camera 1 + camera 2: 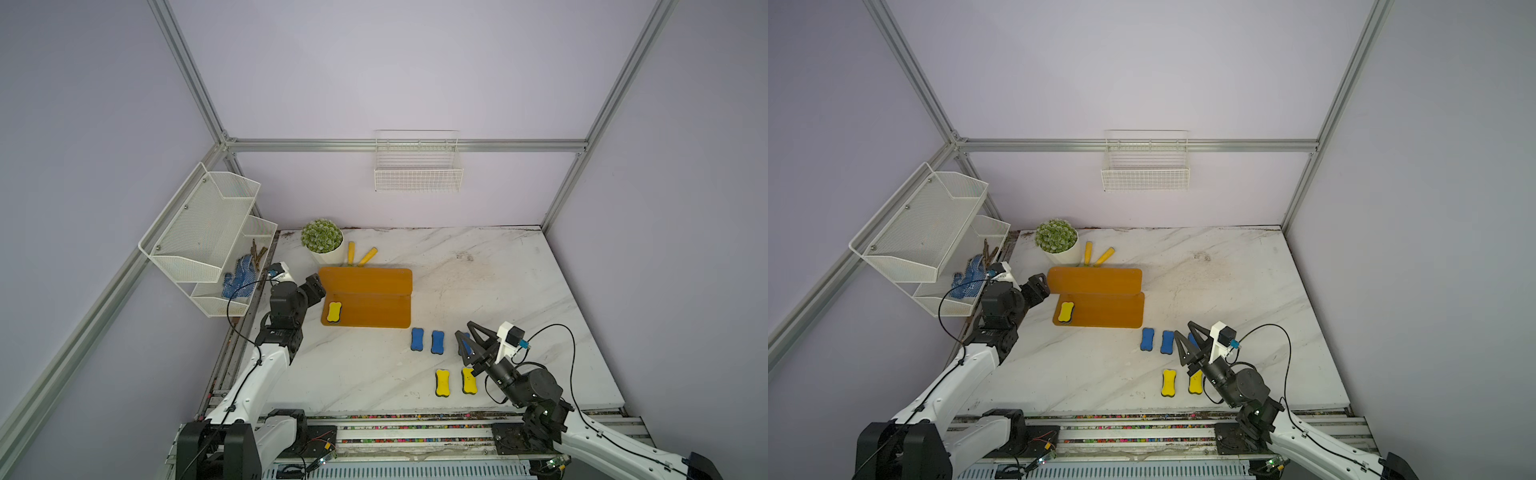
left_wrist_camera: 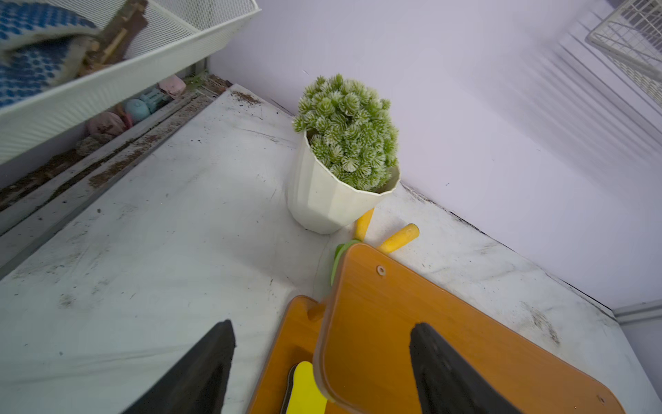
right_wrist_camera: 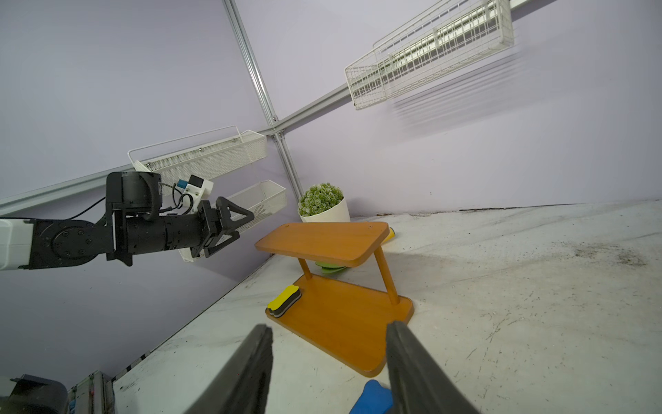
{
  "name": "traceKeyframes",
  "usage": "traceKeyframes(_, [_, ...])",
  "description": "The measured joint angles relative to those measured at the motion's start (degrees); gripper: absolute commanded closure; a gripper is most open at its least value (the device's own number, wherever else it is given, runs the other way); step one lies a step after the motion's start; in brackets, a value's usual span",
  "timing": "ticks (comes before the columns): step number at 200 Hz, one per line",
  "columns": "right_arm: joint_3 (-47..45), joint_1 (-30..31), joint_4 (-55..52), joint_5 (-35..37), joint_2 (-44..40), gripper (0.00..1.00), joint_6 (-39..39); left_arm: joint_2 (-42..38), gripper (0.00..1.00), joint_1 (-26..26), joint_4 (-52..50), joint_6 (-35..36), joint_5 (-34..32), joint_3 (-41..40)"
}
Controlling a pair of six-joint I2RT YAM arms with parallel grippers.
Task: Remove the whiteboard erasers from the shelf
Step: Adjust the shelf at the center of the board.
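Observation:
The orange-brown shelf (image 1: 374, 282) stands at the back left of the marble table. One yellow whiteboard eraser (image 1: 334, 311) lies at the left end of its lower tier, also seen as the yellow eraser (image 2: 304, 390) (image 3: 284, 299) in both wrist views. On the table right of the shelf lie two blue erasers (image 1: 417, 339) (image 1: 437, 342) and two yellow erasers (image 1: 442, 382) (image 1: 468, 380). A third blue eraser (image 3: 370, 398) lies on the table below my right gripper (image 1: 465, 330) (image 3: 329, 331), which hovers open and empty. My left gripper (image 1: 316, 286) (image 2: 320, 331) is open and empty by the shelf's upper left corner.
A potted plant (image 1: 322, 239) and two yellow tool handles (image 1: 359, 254) sit behind the shelf. A white mesh wall rack (image 1: 208, 232) holding blue gloves hangs at the left, close to my left arm. A white wire basket (image 1: 417, 174) hangs on the back wall.

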Motion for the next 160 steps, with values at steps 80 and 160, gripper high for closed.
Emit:
traceKeyframes(80, [0.0, 0.0, -0.1, 0.0, 0.7, 0.44, -0.2, 9.7, 0.18, 0.0, -1.1, -0.7, 10.1, 3.7])
traceKeyframes(160, [0.0, 0.0, -0.1, 0.3, 1.2, 0.44, -0.3, 16.1, 0.23, 0.2, -0.6, -0.4, 16.8, 8.3])
